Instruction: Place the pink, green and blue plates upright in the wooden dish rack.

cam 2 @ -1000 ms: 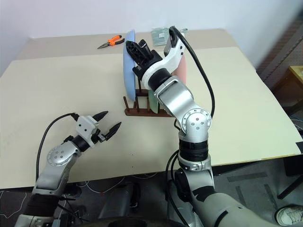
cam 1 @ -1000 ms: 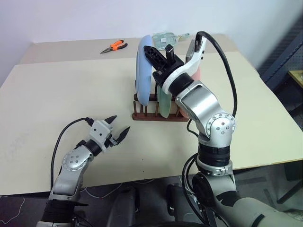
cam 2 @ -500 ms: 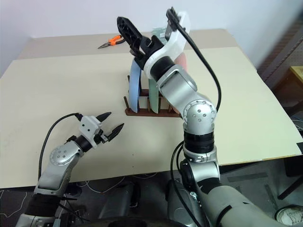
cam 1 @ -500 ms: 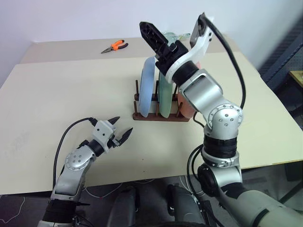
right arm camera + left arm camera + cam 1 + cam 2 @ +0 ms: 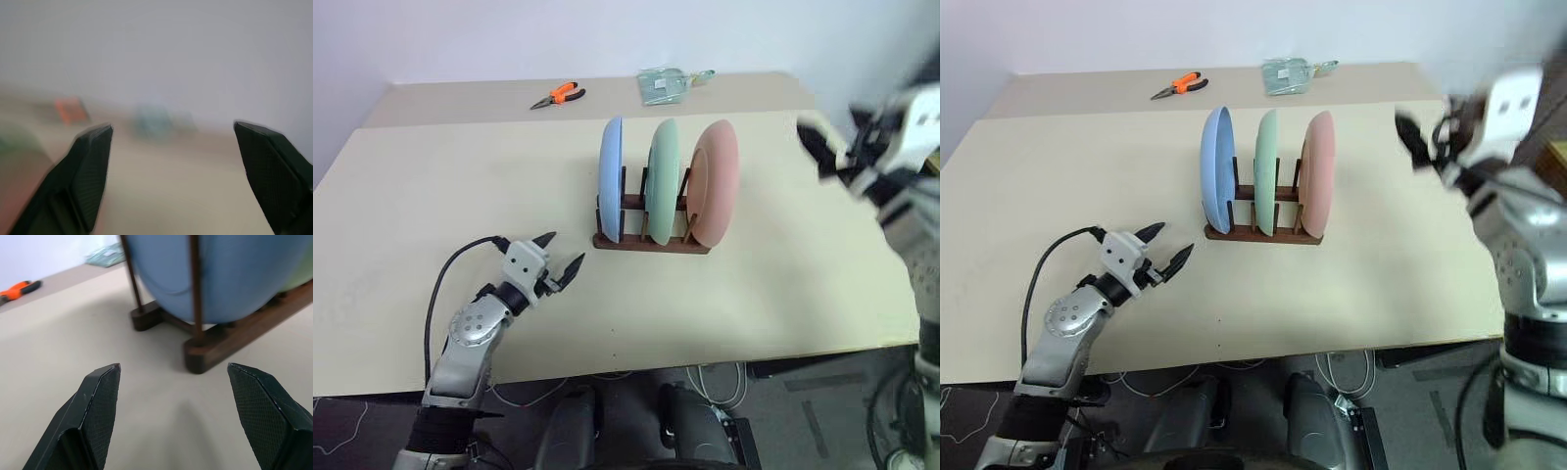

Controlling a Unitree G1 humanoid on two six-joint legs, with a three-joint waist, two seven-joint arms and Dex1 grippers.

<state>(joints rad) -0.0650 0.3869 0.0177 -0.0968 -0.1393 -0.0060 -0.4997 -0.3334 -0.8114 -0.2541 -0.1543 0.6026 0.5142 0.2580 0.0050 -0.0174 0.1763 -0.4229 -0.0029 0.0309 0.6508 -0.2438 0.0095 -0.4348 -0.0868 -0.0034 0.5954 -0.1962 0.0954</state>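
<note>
All three plates stand on edge in the wooden dish rack (image 5: 651, 238) near the middle of the table (image 5: 431, 186) — the blue plate (image 5: 611, 179) in the slot toward my left, the green plate (image 5: 663, 181) in the middle, the pink plate (image 5: 716, 183) toward my right. Each sits between the thin upright pegs, roughly upright and apart from its neighbours; the pink one leans a little against its pegs, as far as I can tell. From how they lie, I judge the placing done: nothing is left lying flat on the table to collect.

My right gripper (image 5: 835, 149) hangs in the air to the right of the rack, well clear of the pink plate, its two black fingers spread wide with nothing between them. My left gripper (image 5: 559, 264) hovers low over the table, near the rack's left end, pointing toward it; its fingers are also parted and empty, and from its wrist I look straight at the blue plate's belly and the rack's base bar.

What remains, I think, is only to check that the plates stay put — and to bring both arms to rest. The orange pliers (image 5: 557, 95) and a small clear packet (image 5: 666, 83) lie at the far edge, not part of my job.
</note>
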